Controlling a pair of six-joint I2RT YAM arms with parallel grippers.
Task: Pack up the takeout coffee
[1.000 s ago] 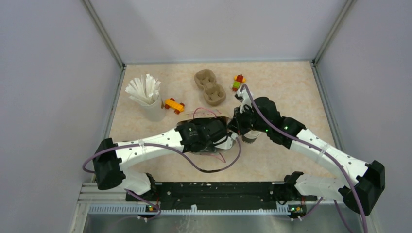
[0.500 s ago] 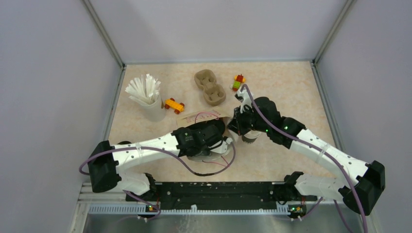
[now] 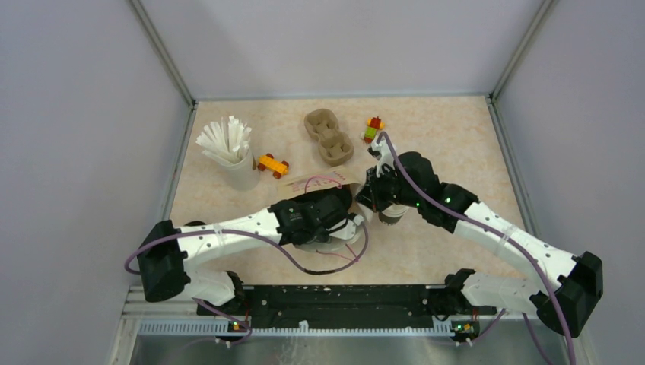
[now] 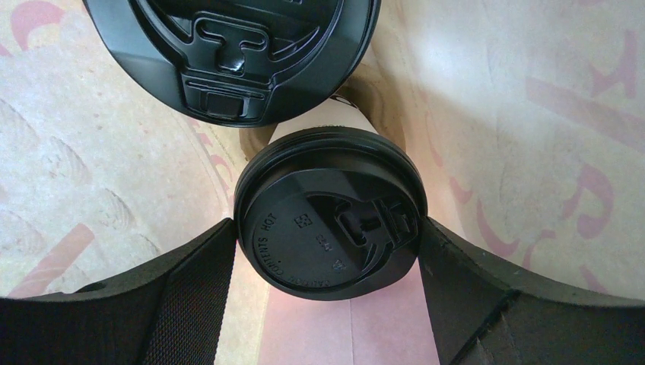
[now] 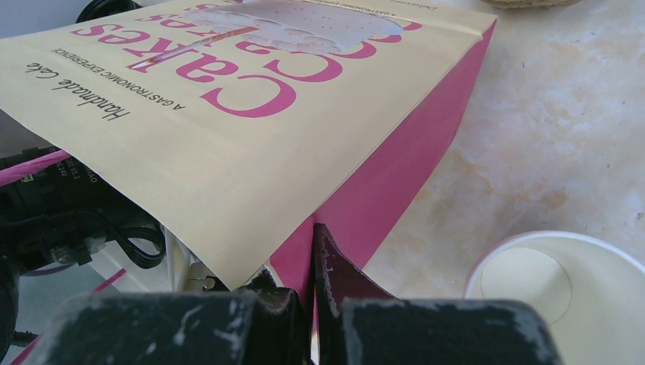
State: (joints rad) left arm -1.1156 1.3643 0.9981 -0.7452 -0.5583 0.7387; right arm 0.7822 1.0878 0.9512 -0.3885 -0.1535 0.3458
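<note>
Two lidded cups (image 4: pixel 228 46) sit in the bag (image 5: pixel 228 152); left gripper (image 4: pixel 327 226), wide, clasping the lower cup (image 4: pixel 327 198), has eased back, likely resettling it; right gripper (image 5: pixel 314 237) pinches the bag edge

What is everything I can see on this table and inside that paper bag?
Paper coffee cups with flat black plastic lids: two, black tops, inside the bag.
Open white paper cup: one, white, beside the bag.
Cream paper bag with pink lettering: one, mid-table.
Brown moulded-pulp two-hole tray: one, brown, far centre.
Beige cup of white sticks: one, far left.
Orange and yellow toy car: one, beside the stick cup.
Red, yellow and green brick toy: one, right of the tray.
Left gripper: one, black, fingers flanking one lidded cup.
Right gripper: one, black, shut on the bag's edge.
</note>
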